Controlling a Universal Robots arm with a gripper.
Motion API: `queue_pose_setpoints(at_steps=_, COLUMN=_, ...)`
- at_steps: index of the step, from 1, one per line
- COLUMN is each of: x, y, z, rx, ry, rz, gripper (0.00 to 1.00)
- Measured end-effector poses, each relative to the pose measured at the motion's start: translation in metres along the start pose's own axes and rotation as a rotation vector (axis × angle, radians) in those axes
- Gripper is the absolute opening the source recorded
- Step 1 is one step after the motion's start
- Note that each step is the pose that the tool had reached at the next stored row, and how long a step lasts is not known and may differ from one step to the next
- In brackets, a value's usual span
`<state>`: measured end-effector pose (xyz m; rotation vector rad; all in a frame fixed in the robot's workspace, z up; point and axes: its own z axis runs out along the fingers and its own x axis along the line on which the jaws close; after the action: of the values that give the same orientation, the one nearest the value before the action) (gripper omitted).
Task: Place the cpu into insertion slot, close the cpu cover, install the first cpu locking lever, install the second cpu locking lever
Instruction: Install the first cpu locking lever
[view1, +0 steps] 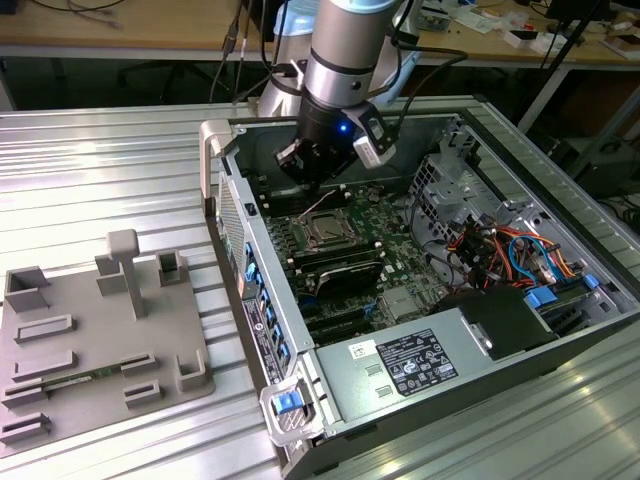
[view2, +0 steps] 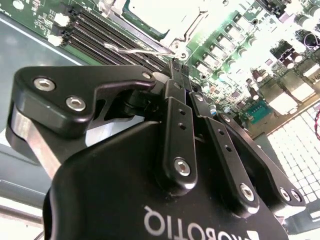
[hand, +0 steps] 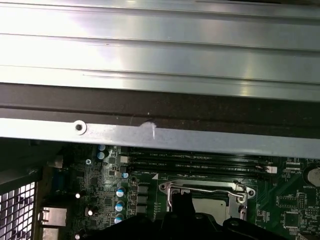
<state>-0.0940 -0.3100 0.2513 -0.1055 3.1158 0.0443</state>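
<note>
In the exterior view my gripper hangs inside the open computer case, just above and behind the insertion slot on the green board. The cpu lies in the slot, its dull grey top visible. The cpu cover lies flat over the cpu, which shows through the cover's window. A thin wire locking lever runs along one side of the socket, and a lever bar crosses its far edge. In the second wrist view the gripper is shut with nothing between its fingertips, which point close to the lever's end.
Long black memory slots lie beside the socket, with the case's metal wall beyond them. A grey white-labelled box fills the case's near end. Coloured cables crowd the exterior view's right. A grey fixture plate lies outside the case.
</note>
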Motion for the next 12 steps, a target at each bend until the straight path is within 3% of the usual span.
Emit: queue_pose_setpoints(at_steps=12, x=-0.0006, y=-0.0001, z=0.0004, rx=0.0001, ry=0.0000, rz=0.000, gripper=0.11)
